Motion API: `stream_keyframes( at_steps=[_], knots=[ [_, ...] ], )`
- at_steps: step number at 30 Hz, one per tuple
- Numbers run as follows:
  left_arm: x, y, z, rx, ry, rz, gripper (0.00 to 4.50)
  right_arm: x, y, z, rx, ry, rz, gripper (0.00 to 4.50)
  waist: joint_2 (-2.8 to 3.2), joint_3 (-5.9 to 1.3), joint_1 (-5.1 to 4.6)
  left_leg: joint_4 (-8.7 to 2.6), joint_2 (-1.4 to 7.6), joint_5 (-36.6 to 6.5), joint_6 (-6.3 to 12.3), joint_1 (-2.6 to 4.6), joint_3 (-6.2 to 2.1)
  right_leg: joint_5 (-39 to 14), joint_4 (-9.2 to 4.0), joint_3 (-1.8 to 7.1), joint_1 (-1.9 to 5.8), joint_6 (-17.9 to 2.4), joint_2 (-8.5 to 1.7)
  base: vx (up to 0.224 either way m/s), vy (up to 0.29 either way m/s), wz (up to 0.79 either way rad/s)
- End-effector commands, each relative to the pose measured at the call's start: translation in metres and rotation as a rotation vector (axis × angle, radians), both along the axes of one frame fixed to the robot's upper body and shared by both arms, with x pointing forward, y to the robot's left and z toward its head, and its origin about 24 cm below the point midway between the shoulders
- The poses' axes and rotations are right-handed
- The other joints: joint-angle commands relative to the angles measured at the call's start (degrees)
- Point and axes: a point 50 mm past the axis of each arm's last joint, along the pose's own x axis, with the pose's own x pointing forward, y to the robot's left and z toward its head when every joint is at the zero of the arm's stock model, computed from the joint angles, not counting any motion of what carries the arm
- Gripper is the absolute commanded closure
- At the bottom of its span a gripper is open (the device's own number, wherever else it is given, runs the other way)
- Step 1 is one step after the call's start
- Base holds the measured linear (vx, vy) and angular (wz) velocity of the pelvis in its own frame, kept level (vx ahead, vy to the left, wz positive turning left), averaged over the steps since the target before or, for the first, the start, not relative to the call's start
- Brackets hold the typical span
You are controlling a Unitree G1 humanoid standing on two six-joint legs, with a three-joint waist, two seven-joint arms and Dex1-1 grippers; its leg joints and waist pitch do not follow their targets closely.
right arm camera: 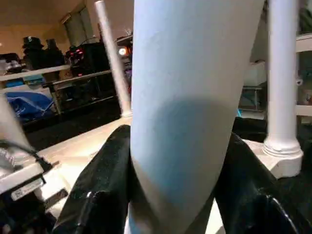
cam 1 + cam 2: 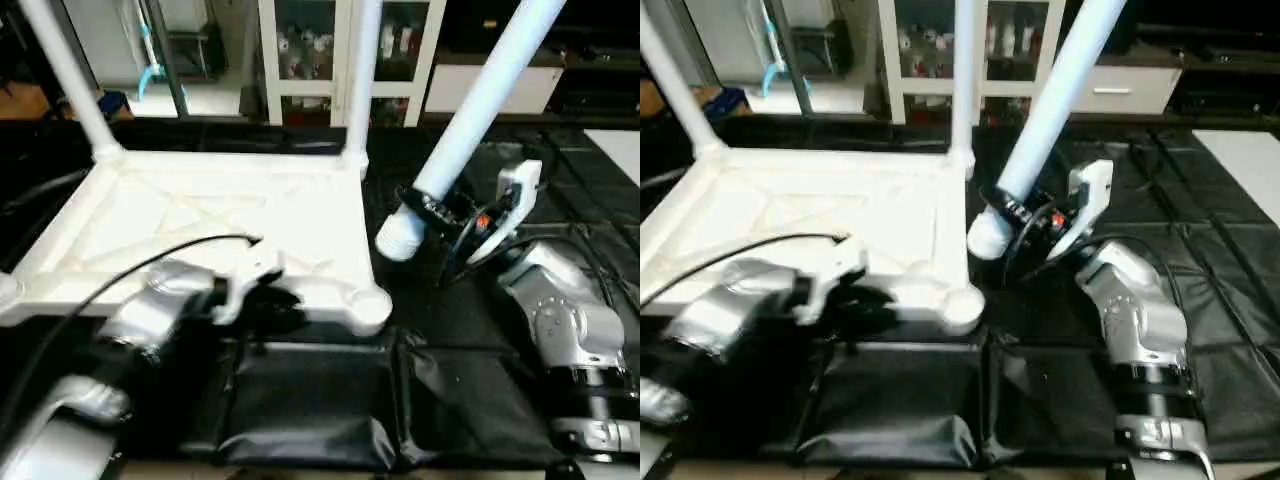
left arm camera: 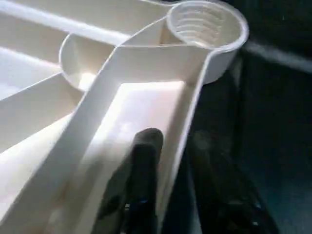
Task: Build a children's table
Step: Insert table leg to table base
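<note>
The children's table top (image 2: 200, 210) lies upside down on black cloth, ribs up. Two white legs (image 2: 70, 70) (image 2: 362, 70) stand upright in its far corner sockets. My right gripper (image 2: 450, 215) is shut on a third leg (image 2: 480, 100), which tilts up and to the right. That leg's lower end (image 2: 400, 235) hangs just right of the top and beyond the near right socket (image 2: 370, 305), which holds no leg. In the right wrist view black fingers (image 1: 105, 165) flank this leg. My left gripper (image 3: 178, 146) straddles the top's near rim, one finger (image 3: 144, 165) inside, closing on the wall.
Black padded cloth (image 2: 320, 400) covers the work surface in front of and to the right of the top. A white glass-door cabinet (image 2: 300, 50) stands behind. A black cable (image 2: 150, 255) runs from my left forearm across the top. A white sheet (image 2: 620, 145) lies at the far right.
</note>
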Motion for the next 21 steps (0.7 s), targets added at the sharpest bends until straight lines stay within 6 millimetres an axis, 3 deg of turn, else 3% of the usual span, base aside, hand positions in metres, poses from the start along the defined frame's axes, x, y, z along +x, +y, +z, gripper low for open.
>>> stream_keyframes(
  at_steps=[1, 3, 4, 5, 7, 12, 19, 20, 21],
  knots=[
    [-0.013, 0.019, -0.005, 0.079, 0.04, 0.01, 3.7, -0.005, 0.003, 0.0, 0.006, -0.001, 0.03, 2.64, 0.06, -3.75, -0.18, -5.95, 2.83, -19.4, -1.66, 1.56, -2.33, -22.05, -4.33, 1.19, 2.61, -10.5, -3.15, 0.0, 0.0, 0.0],
    [-0.017, 0.025, -0.003, 0.095, 0.034, 0.02, 3.84, -0.007, 0.006, -0.002, 0.008, 0.004, 0.043, 2.64, 0.0, -3.64, -0.53, -6.02, 2.72, -20.16, -1.83, 1.65, -2.34, -22.8, -4.41, 1.19, 2.46, -10.38, -2.98, 0.0, 0.0, 0.0],
    [-0.021, 0.027, 0.0, 0.098, 0.033, 0.016, 3.94, -0.01, 0.011, -0.005, 0.008, 0.014, 0.071, 2.64, -0.54, -3.59, -0.83, -5.92, 2.6, -20.84, -1.84, 1.82, -2.19, -24.19, -4.64, 1.2, 2.25, -10.15, -2.87, 0.0, 0.0, 0.0],
    [-0.023, 0.026, 0.0, 0.103, 0.035, 0.002, 3.94, -0.012, 0.015, -0.007, 0.002, 0.022, 0.103, 2.64, -0.1, -3.63, -1.01, -5.98, 2.68, -20.21, -1.92, 1.78, -2.34, -23.47, -4.43, 1.34, 2.37, -10.44, -3.05, 0.0, 0.0, 0.0],
    [-0.024, 0.024, 0.0, 0.113, 0.029, -0.011, 4.0, -0.015, 0.018, -0.008, -0.006, 0.028, 0.129, 2.64, -0.1, -3.51, -1.46, -6.08, 2.59, -20.8, -1.88, 1.58, -2.42, -24.12, -4.55, 1.24, 2.48, -10.17, -2.95, 0.0, 0.0, 0.0],
    [-0.022, 0.013, -0.003, 0.125, 0.001, -0.054, 4.3, -0.022, 0.026, -0.012, -0.044, 0.043, 0.226, 2.64, -0.03, -3.47, -1.59, -5.79, 2.54, -22.23, -1.79, 2.42, -2.16, -26.0, -5.24, 1.48, 1.89, -9.64, -2.82, 0.0, 0.0, 0.0],
    [-0.02, 0.005, -0.003, 0.148, -0.021, -0.086, 4.49, -0.03, 0.029, -0.026, -0.056, 0.112, 0.353, 2.64, -0.12, -3.44, -1.52, -5.8, 2.46, -22.74, -1.73, 2.18, -2.28, -26.13, -5.24, 1.42, 2.05, -10.02, -2.84, 0.0, 0.0, 0.0],
    [-0.02, 0.004, -0.002, 0.146, -0.023, -0.084, 4.5, -0.031, 0.03, -0.026, -0.066, 0.113, 0.37, 2.64, -0.55, -3.42, -1.49, -5.75, 2.48, -22.41, -1.53, 2.14, -2.31, -27.17, -5.23, 1.44, 2.1, -9.74, -2.94, 0.0, 0.0, 0.0],
    [-0.021, 0.004, -0.002, 0.146, -0.023, -0.084, 4.5, -0.031, 0.03, -0.026, -0.067, 0.113, 0.372, 2.64, -0.43, -3.39, -1.46, -5.73, 2.51, -22.46, -1.51, 2.23, -2.28, -27.79, -5.33, 1.47, 1.97, -9.57, -2.96, 0.0, 0.0, 0.0]
  ],
)
